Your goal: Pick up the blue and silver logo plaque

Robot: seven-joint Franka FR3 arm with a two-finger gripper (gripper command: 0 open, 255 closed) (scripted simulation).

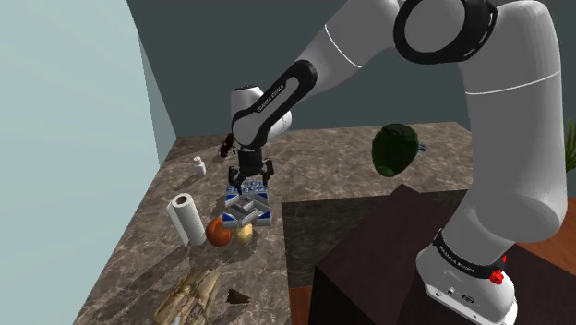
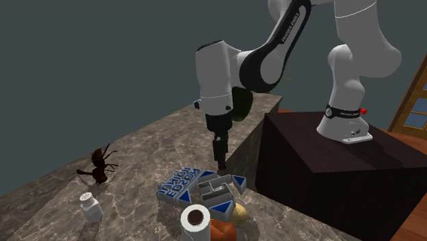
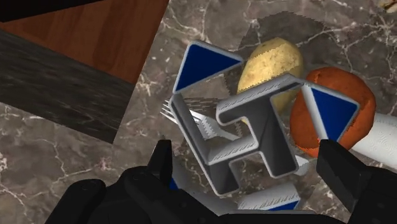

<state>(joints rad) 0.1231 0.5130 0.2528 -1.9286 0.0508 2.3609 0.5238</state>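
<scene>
A: Where is the plaque (image 1: 246,207) being seen?

B: It is being shown lying on the marble counter (image 1: 305,166), its logo end crowded by a potato (image 3: 270,63) and an orange-red ball (image 3: 337,79).

A: Gripper?

B: The gripper (image 3: 248,159) is being held right over the plaque, fingers spread wide, nothing being clasped. Likely the short width is being straddled for a squeeze.

A: Axis?

B: The long axis is being pointed from the lettered end under the hand to the logo end by the potato. It is being crossed by the finger line, slightly skewed.
</scene>
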